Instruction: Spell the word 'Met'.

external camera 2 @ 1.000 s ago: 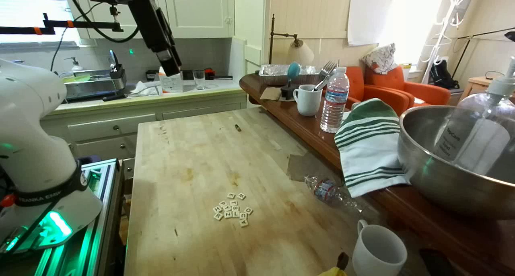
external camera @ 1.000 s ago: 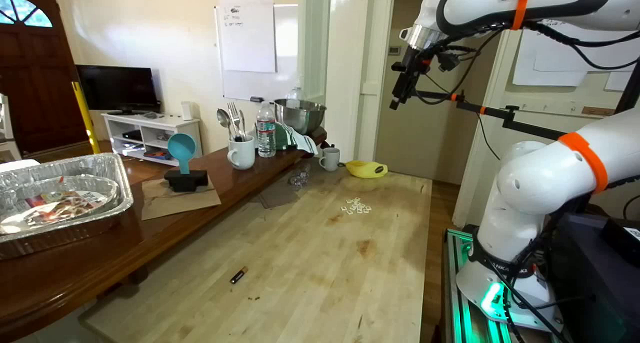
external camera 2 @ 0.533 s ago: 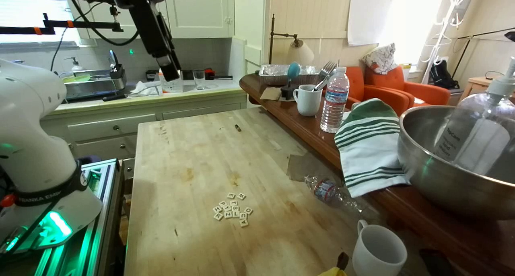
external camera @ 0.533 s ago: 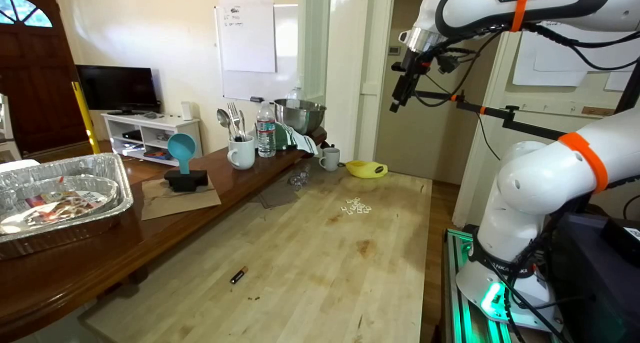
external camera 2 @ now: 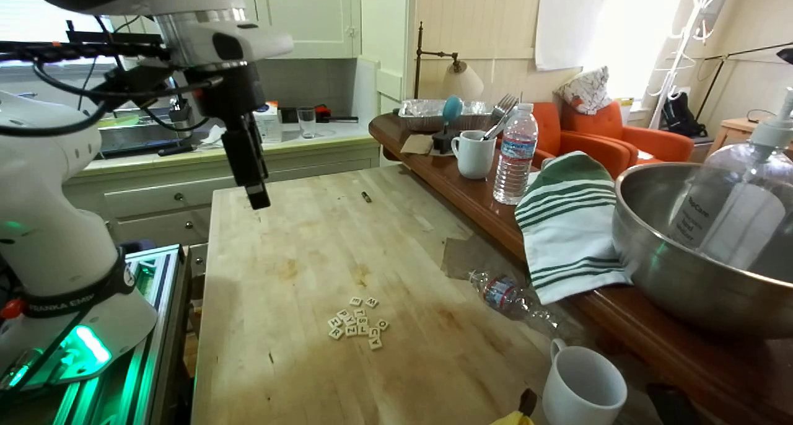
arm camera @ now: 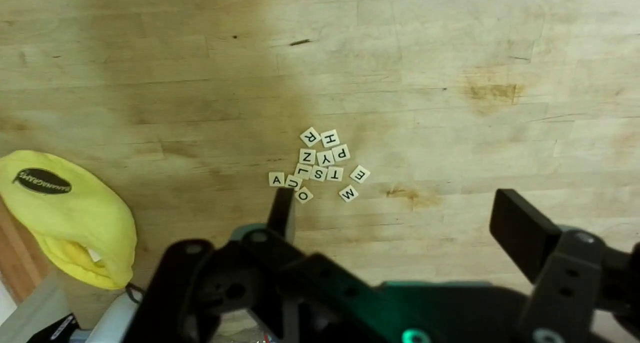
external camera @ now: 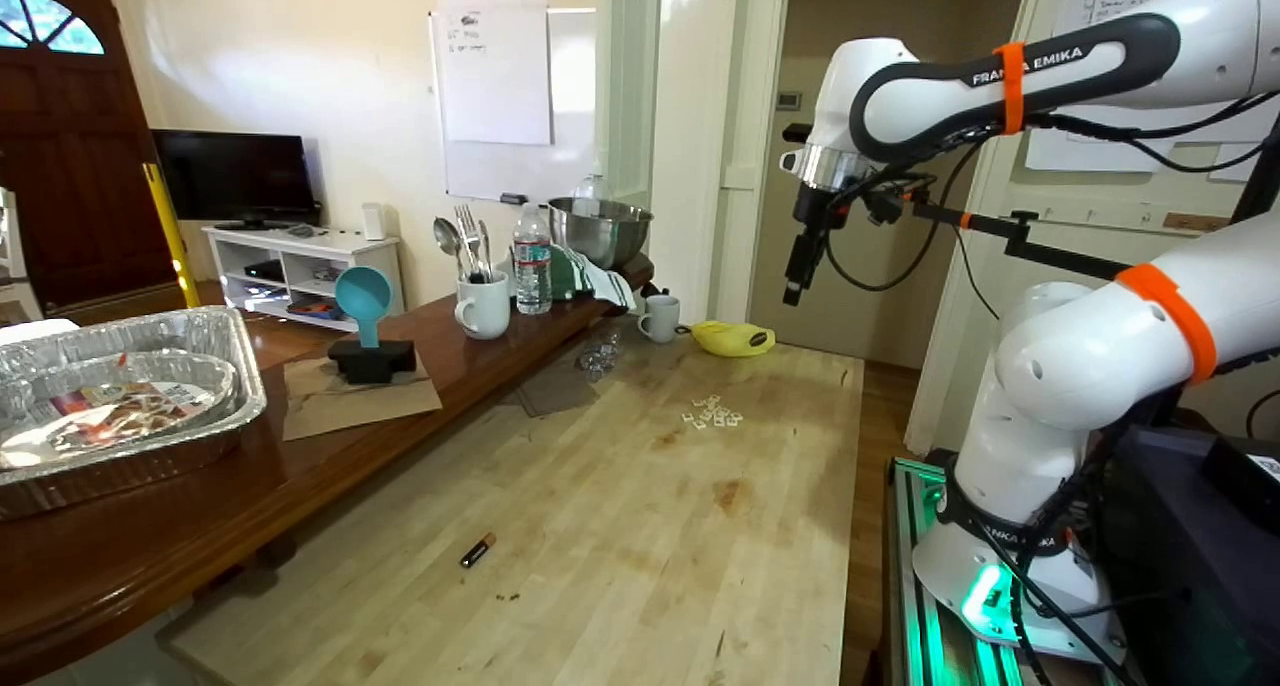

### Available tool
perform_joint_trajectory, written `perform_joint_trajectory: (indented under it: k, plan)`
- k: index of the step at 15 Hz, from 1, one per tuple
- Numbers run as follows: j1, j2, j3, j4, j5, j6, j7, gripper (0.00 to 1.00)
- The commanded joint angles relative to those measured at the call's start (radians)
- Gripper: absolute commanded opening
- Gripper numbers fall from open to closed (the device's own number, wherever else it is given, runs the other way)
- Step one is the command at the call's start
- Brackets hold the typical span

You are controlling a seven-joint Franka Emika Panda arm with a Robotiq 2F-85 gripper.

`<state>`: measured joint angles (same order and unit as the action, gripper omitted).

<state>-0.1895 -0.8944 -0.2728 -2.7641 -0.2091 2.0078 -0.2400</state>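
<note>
Letter tiles [arm camera: 318, 173] are scattered on the wooden table [arm camera: 450, 48], well below the gripper [arm camera: 392, 205], whose jaws are spread wide; FRANKA EMIKA is marked on the arm [external camera: 1120, 56], partly covered by an orange strap [external camera: 1012, 91]; on the tiles R, H, Z, Y, P, L, S, T, E, A, U and O can be read, with one M or W; near them BANANAGRAMS is printed on a yellow pouch [arm camera: 75, 218]; on the brown ledge [external camera: 270, 476] cutlery [external camera: 447, 233] is held in a white mug [external camera: 485, 311], a pump bottle [external camera 2: 737, 217] labelled TopCare in a metal bowl [external camera 2: 681, 282], and a foil pan [external camera: 180, 359] in a foil tray [external camera: 247, 371].
</note>
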Motion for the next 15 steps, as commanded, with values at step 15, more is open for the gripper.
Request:
perform_joint_trajectory:
  k: [15]
  plan:
    - [0.082,0.377,0.045,-0.002,0.071,0.320,-0.021,1.00]
